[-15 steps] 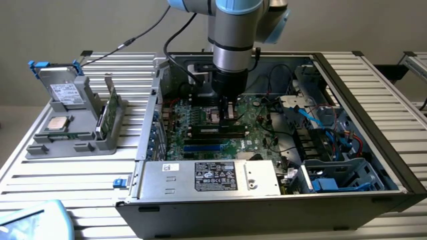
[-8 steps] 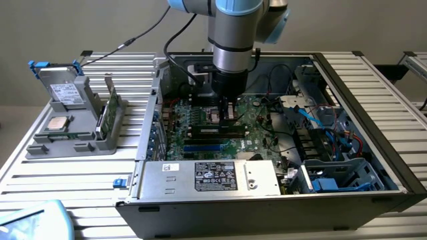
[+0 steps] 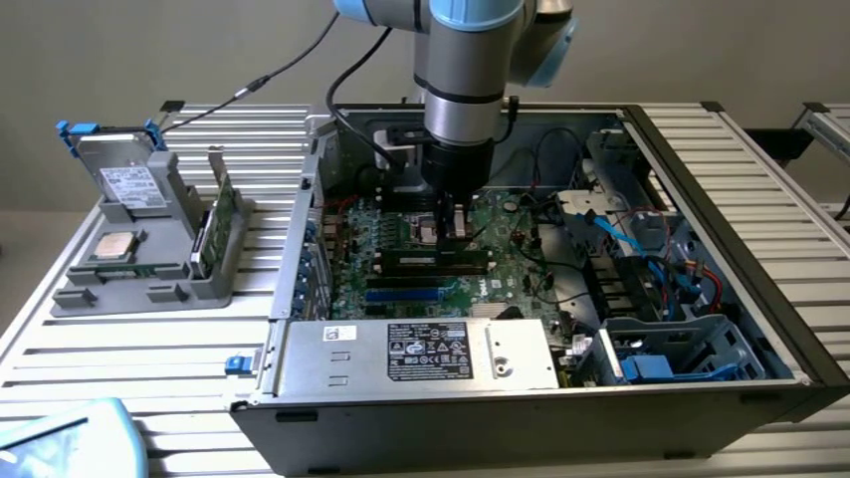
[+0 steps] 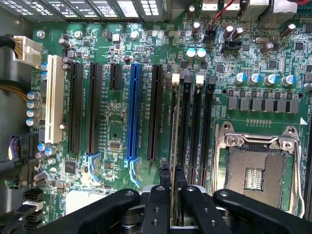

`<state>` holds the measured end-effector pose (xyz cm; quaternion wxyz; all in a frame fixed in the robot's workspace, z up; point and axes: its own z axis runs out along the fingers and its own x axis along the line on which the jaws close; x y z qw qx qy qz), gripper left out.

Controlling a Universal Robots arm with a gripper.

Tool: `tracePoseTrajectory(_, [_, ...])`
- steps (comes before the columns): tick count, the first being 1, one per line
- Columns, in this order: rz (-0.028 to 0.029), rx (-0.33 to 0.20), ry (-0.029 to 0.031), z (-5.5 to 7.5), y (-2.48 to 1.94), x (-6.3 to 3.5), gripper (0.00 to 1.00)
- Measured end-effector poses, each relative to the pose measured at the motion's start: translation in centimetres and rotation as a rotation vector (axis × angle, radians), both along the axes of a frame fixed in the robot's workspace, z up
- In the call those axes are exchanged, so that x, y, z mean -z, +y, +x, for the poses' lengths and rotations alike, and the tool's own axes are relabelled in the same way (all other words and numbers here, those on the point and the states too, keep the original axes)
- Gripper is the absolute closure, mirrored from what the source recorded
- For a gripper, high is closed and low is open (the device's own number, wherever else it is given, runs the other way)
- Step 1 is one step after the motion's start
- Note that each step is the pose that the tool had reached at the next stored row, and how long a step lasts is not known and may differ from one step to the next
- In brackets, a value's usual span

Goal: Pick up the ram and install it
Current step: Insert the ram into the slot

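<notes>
The gripper, jaws nearly closed, pinches the ram edge-on (a thin sliver from the wrist view) over the memory slots of the motherboard, beside the empty CPU socket.

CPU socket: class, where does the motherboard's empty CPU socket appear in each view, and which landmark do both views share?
Exterior view: the CPU socket lies inside the open case, just to the exterior view's left of the end effector.
Wrist view: it lies beyond the memory slots from the ram gripped by the end effector.
Shared landmark: the blue expansion slot.
</notes>
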<state>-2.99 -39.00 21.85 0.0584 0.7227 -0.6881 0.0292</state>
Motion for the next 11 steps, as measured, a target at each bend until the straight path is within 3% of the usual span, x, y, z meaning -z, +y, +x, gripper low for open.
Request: tracePoseTrajectory(11, [-0.0006, 0.0, 0.0038, 0.01, 0.0, 0.0, 0.86])
